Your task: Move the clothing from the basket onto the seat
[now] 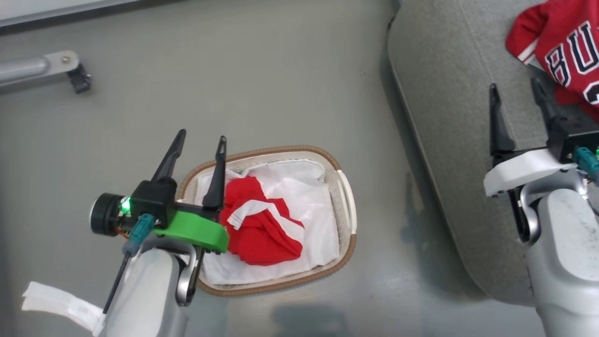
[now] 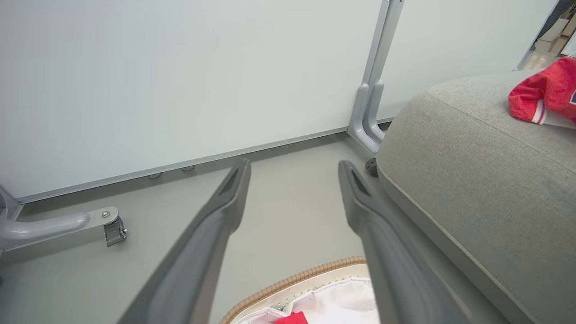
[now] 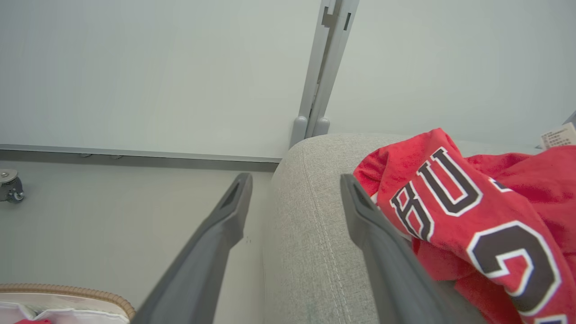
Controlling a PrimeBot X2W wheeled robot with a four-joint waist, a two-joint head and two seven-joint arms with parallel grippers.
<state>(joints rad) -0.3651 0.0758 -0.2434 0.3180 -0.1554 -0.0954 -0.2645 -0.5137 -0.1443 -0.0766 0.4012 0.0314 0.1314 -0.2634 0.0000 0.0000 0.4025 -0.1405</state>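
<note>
A red garment with white stripe trim (image 1: pixel 262 224) lies crumpled in the oval basket (image 1: pixel 344 187) on its white liner. A red jersey with black-and-white letters (image 1: pixel 561 51) rests on the grey seat (image 1: pixel 449 93) at the right; it also appears in the right wrist view (image 3: pixel 472 211) and the left wrist view (image 2: pixel 544 94). My left gripper (image 1: pixel 200 140) hovers open over the basket's left end, nothing between its fingers. My right gripper (image 1: pixel 514 93) stands open above the seat, just left of the jersey, empty.
The grey floor surrounds the basket. A metal leg with a castor (image 1: pixel 77 79) lies at the upper left. A white partition wall with a grey post (image 2: pixel 373 90) stands behind the seat. The seat's rounded edge (image 3: pixel 310 225) is close to my right fingers.
</note>
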